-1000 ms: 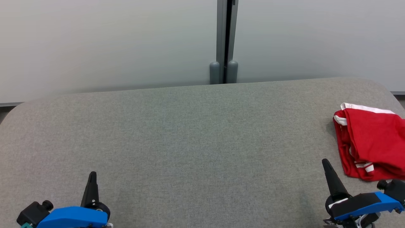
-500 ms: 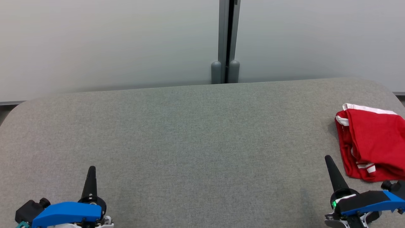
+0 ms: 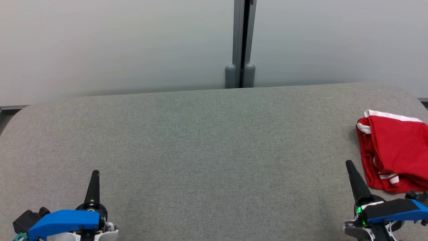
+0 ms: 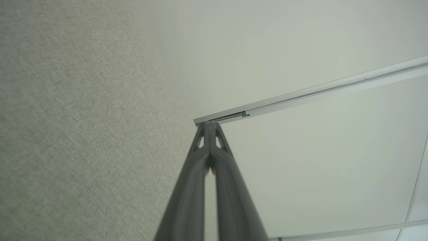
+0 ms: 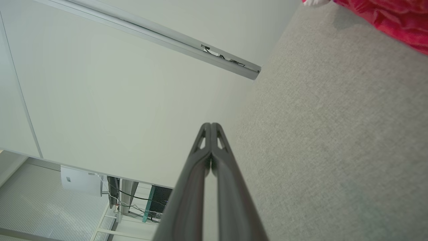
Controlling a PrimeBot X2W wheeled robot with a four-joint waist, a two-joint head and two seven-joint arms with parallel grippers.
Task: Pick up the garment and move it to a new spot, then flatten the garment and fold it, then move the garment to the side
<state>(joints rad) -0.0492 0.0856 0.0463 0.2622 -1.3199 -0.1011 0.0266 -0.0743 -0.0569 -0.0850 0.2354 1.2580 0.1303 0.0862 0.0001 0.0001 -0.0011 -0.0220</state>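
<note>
The garment (image 3: pixel 396 150) is red with white trim and lies folded in a compact bundle at the far right of the grey fabric-covered table (image 3: pixel 207 140). A corner of the garment (image 5: pixel 384 16) shows at the top right of the right wrist view. My right gripper (image 3: pixel 349 164) stands shut and empty just left of the bundle's near corner, apart from it. In the right wrist view my right gripper (image 5: pixel 211 125) has its fingertips pressed together. Near the table's front left, my left gripper (image 3: pixel 95 173) is shut and empty. Its tips (image 4: pixel 210 124) meet in the left wrist view.
A pale partition wall with a grey vertical post (image 3: pixel 243 43) rises right behind the table's far edge. The table has rounded corners, and the garment reaches the head view's right border.
The head view has shifted a little to the left. Both grippers have edged forward over the table, still shut. The garment lies as before.
</note>
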